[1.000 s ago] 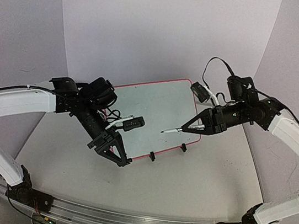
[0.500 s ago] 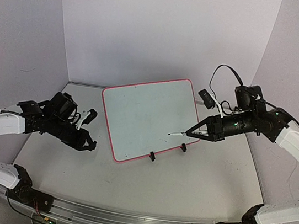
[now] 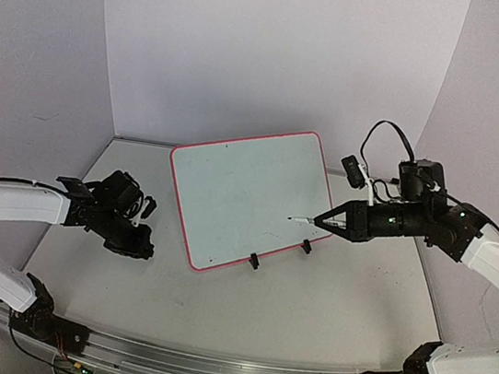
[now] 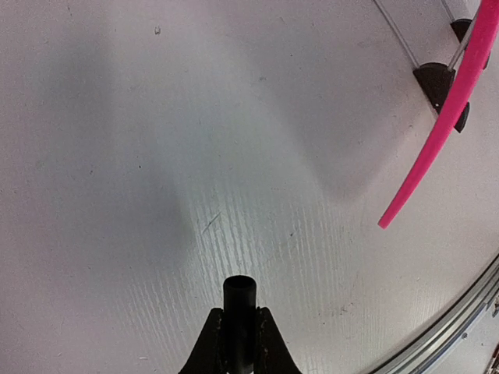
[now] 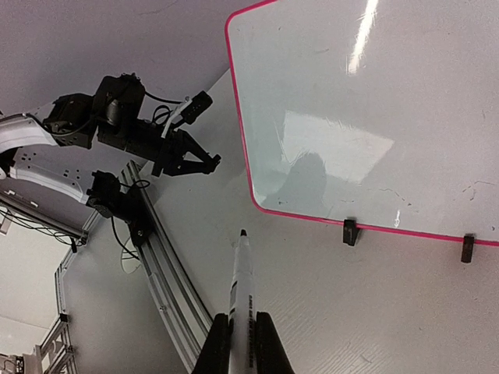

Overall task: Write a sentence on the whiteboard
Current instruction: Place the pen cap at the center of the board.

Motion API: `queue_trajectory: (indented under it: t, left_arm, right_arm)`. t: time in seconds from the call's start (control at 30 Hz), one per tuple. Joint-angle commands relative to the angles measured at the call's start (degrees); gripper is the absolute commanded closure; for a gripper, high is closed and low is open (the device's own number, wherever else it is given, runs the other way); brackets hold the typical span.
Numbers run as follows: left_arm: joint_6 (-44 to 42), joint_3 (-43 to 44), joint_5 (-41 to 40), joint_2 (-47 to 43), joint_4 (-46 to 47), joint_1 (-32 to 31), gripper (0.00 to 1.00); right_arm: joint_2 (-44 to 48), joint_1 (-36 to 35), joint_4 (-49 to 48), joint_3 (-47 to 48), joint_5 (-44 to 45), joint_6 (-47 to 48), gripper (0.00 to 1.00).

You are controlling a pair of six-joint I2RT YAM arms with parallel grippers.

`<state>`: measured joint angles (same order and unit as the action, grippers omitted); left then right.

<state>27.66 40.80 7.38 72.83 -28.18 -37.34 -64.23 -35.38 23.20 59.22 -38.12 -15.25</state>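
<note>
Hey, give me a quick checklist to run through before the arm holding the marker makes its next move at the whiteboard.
1. Marker gripped: right gripper has its jaws shut on it. Ok.
2. Tip uncapped, aimed toward the whiteboard: ok.
3. Tip touching the board: not ok, it is apart from the surface.
4. Board propped on its clip feet: ok.
5. Left gripper off to the side of the board, jaws shut on a small black cylinder: ok.
6. Existing writing: cannot tell, only faint marks.
</note>
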Motion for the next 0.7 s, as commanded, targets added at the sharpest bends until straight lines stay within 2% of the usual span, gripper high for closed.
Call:
queue_trajectory:
  t: [0.0, 0.23, 0.67]
  left_arm:
    - [-0.36, 0.69, -0.11, 3.13, 2.9, 0.44, 0.98]
    - [0.87, -0.55, 0.68, 5.32, 5.27, 0.69, 0.87]
    - [0.98, -1.36, -0.61, 4.13, 4.67, 1.31, 0.48]
  right_arm:
    - [0.53, -1.5, -4.27, -1.77, 3.09, -1.0, 1.0]
    - [-0.31, -2.75, -4.46, -1.74, 4.82, -0.24, 1.0]
    - [-0.3, -3.79, -4.57, -2.23, 6.9, -0.25, 1.0]
